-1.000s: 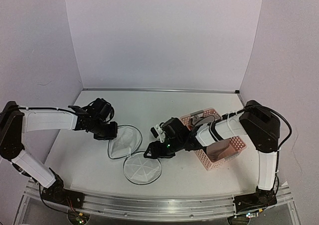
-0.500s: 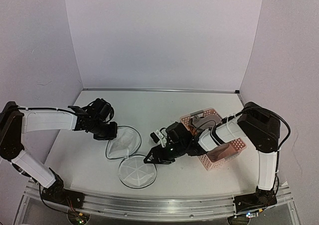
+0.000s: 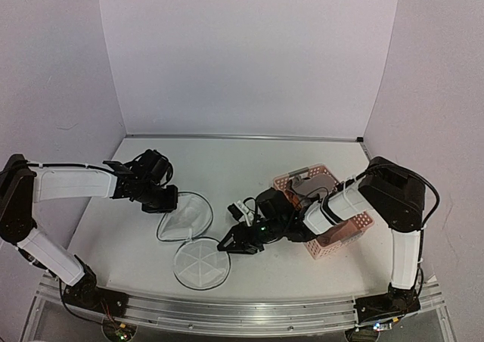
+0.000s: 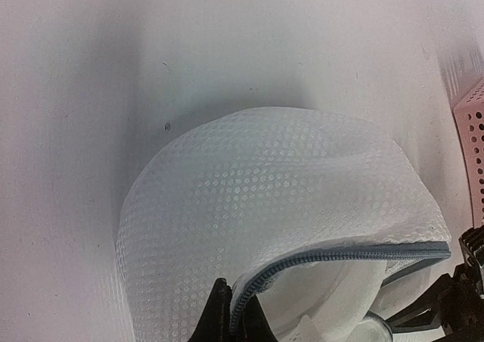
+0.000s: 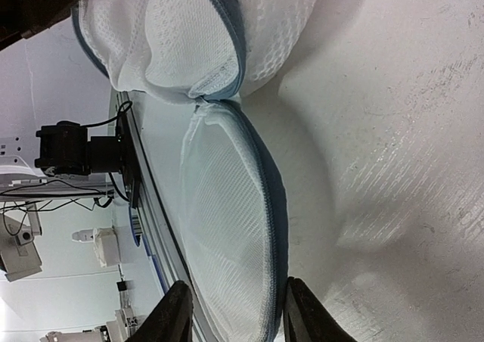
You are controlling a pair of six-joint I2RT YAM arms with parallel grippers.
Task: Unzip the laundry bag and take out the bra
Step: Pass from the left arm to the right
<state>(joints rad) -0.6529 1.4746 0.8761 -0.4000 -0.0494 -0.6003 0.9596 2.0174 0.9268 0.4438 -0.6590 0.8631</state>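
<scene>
The laundry bag [image 3: 190,236] lies splayed in two halves left of the pink basket [image 3: 333,215]. The left gripper [image 3: 168,203] pinches the far half's zipper rim [image 4: 333,256] between shut fingers. The right gripper [image 3: 231,245] holds its fingers [image 5: 175,313] parted astride the near disc's edge. The bra [image 3: 306,184] shows inside the basket, mostly hidden by the right arm

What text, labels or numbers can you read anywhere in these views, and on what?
None can be read.
laundry bag: plain white mesh with a grey zipper rim, no tag or print showing.
pink basket: perforated plastic, no label visible.
Lab gear in the right wrist view's background: too small and blurred to tell if it carries any marking.
</scene>
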